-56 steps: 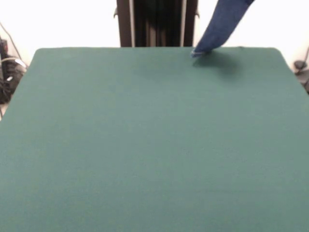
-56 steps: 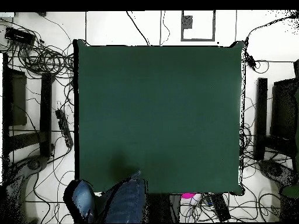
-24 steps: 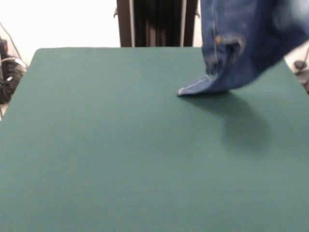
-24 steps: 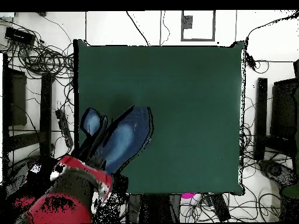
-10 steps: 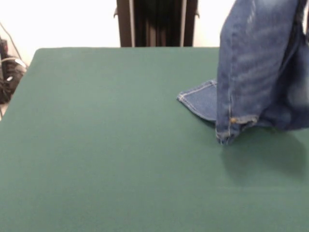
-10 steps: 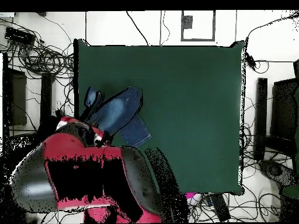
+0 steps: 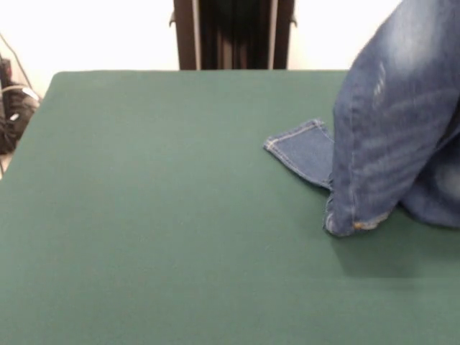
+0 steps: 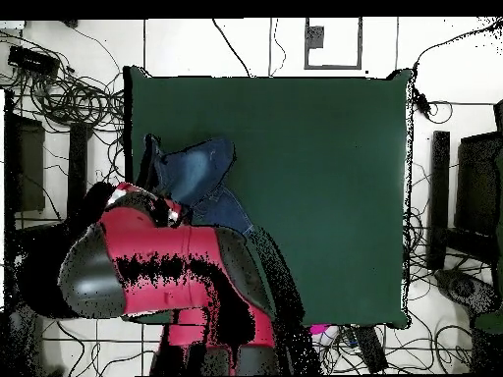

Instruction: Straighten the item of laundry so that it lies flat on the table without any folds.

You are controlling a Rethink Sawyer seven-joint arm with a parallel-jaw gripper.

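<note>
The blue denim jeans hang from above at the right of the front view. One leg's cuff lies flat on the green table. The waistband just touches the cloth. In the overhead view the jeans lie bunched near the table's left edge. My red and black arm reaches over them from the bottom. My gripper sits at the arm's end over the jeans, shut on them and holding them up. The waistband is in view.
The robot's dark pedestal stands behind the table's far edge. Cables and boxes lie on the floor to the left of the table, and more gear to its right.
The arm has swung in over the table with the jeans. The jeans have come further onto the table and lower, and one leg's cuff now lies on the cloth.
</note>
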